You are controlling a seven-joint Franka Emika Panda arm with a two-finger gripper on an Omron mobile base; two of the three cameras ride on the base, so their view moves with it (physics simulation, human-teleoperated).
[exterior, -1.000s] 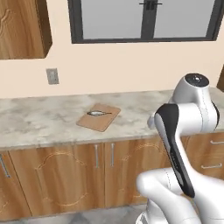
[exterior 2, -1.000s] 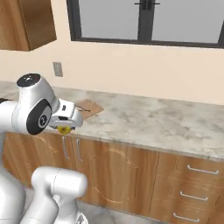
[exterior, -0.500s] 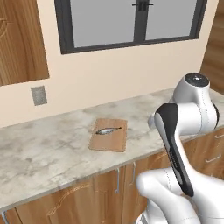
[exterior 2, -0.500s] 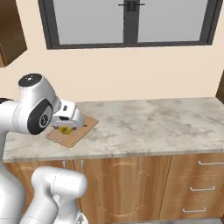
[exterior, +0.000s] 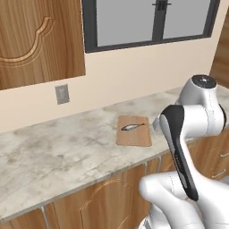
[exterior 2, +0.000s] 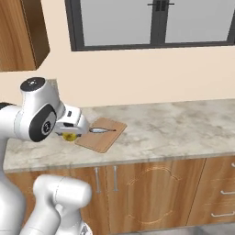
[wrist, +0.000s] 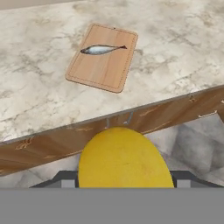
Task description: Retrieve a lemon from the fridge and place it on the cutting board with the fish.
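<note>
My gripper [exterior 2: 71, 133] is shut on the lemon [exterior 2: 69, 137], a bright yellow fruit held in front of the counter's edge just left of the cutting board [exterior 2: 101, 136]. In the hand view the lemon [wrist: 124, 159] sits large between the gripper [wrist: 124, 180] tips. Beyond it the light-brown cutting board [wrist: 103, 61] lies flat on the counter with the slim dark fish [wrist: 101, 49] along its far side. In the left base view the board [exterior: 134, 134] and fish [exterior: 133, 127] lie just left of my arm. The fridge is out of view.
The marble counter [exterior: 58, 152] runs left and right, with wooden cabinet doors [exterior 2: 151, 193] and drawers [exterior 2: 222, 193] below. A wall outlet [exterior: 62, 94] and an upper cabinet [exterior: 40, 40] are at the left, and a dark-framed window [exterior 2: 151, 23] is behind.
The whole scene has shifted in both base views, so the base has moved along the counter; the board is now close to the gripper. The lemon stays in the gripper.
</note>
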